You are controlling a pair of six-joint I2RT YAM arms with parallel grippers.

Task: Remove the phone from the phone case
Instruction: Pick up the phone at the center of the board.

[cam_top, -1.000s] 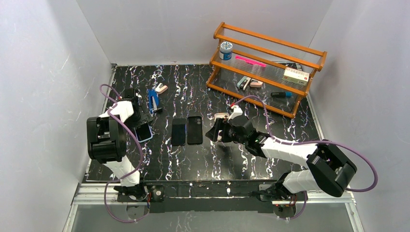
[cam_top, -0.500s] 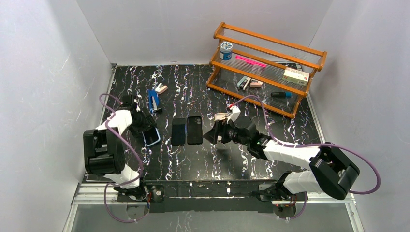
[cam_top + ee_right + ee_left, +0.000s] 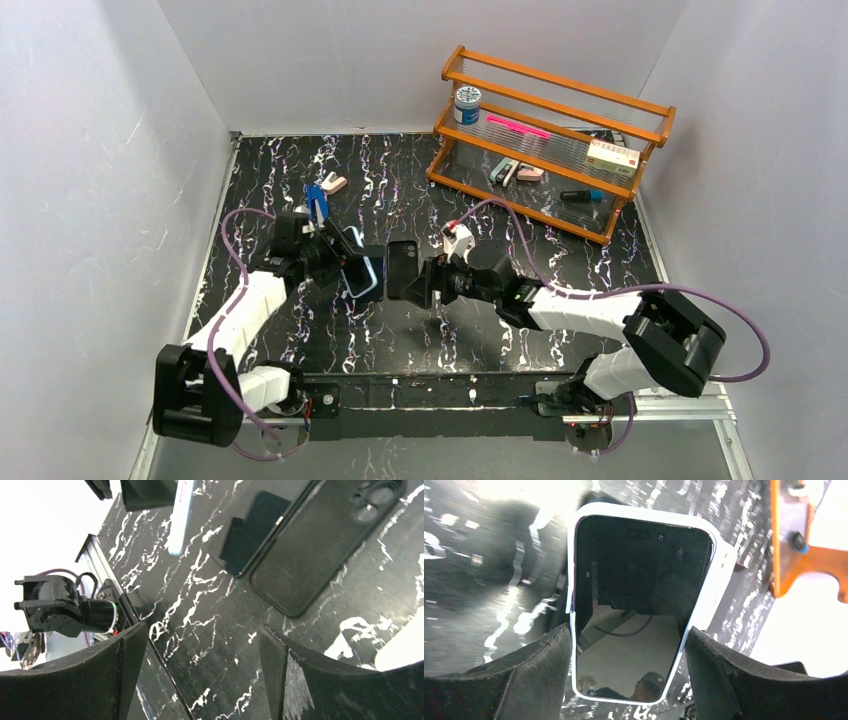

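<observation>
A phone in a white, light-blue-edged case (image 3: 355, 262) is held off the table, tilted, by my left gripper (image 3: 335, 262). In the left wrist view the jaws (image 3: 629, 672) are shut on the lower sides of the cased phone (image 3: 639, 595), its dark screen facing the camera. My right gripper (image 3: 418, 284) is open and empty just to the right of it, low over the table. In the right wrist view (image 3: 200, 675) the case's edge (image 3: 181, 515) shows at the top, past the open fingers.
A black phone (image 3: 255, 530) and a black case lying back up (image 3: 403, 268) lie side by side mid-table, under and between the grippers. A blue stapler (image 3: 318, 206) lies at the back left. A wooden rack (image 3: 545, 190) with small items stands at the back right.
My left arm has lifted the cased phone from the table's left side and carried it right toward the middle. My right gripper has moved left toward it, still open.
</observation>
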